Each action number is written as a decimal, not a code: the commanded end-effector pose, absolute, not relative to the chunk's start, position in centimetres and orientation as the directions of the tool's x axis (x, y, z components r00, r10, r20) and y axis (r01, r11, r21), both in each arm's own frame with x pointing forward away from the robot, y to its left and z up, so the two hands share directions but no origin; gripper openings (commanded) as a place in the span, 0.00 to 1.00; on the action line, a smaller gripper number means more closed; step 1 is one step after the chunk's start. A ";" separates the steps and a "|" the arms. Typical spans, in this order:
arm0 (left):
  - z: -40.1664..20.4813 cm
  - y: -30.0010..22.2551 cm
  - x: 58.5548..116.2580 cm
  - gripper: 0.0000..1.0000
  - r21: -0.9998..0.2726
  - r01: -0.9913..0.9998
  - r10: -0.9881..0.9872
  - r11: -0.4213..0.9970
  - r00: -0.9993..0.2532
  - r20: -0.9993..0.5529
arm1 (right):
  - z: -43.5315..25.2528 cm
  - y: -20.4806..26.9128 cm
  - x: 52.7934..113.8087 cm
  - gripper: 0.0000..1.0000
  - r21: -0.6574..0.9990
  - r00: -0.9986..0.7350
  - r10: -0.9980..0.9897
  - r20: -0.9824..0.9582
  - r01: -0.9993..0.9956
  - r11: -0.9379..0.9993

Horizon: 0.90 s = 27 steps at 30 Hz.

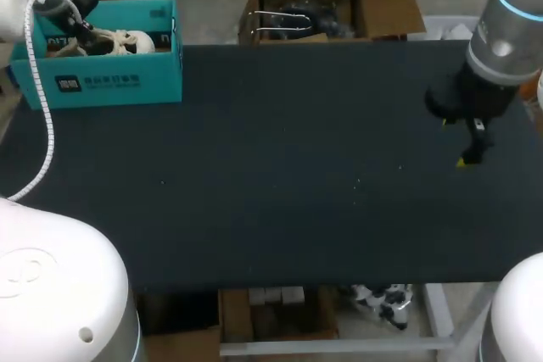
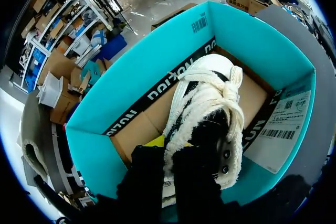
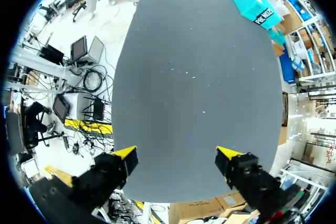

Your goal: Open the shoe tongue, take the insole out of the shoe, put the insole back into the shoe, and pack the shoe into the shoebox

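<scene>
My left gripper (image 2: pixel 175 146) hangs inside the open teal cardboard shoebox (image 1: pixel 119 82) at the far left corner of the dark tabletop (image 1: pixel 280 167). Its jaws stand narrow, one outside the white fleecy shoe (image 2: pixel 210 93) with black trim and one down in its opening, pinching the collar between them. The shoe lies on the box's brown floor, laces knotted on top, toe pointing ahead of the gripper. Teal walls hem it in on every side — a black printed band runs along one long wall; a white barcode label (image 2: pixel 283 124) sits on the other. A white coiled cable (image 1: pixel 38 108) trails from my left arm over the tabletop's left edge. My right gripper (image 3: pixel 177 158) hovers above the tabletop near its right edge, jaws wide — well apart from the shoebox.
</scene>
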<state>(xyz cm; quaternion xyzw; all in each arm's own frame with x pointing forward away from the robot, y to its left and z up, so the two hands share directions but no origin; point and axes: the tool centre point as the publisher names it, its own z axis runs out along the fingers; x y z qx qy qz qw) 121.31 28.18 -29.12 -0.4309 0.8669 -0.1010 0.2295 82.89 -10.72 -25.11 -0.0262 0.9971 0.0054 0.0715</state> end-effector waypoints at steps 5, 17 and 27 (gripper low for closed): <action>-29.9 28.1 123.4 0.00 -0.315 -0.732 -0.796 0.604 -0.541 -0.270 | -25.1 -10.7 82.9 1.00 0.004 -0.989 -0.051 -0.141 -0.052 0.999; -30.2 26.8 121.0 0.00 -0.278 -0.637 -0.693 0.719 -0.684 -0.227 | -25.1 -10.7 82.9 1.00 0.004 -0.989 -0.051 -0.141 -0.052 0.999; -29.8 27.0 120.4 0.00 -0.285 -0.601 -0.654 0.747 -0.740 -0.156 | -25.1 -10.7 82.9 1.00 0.004 -0.989 -0.051 -0.141 -0.052 0.999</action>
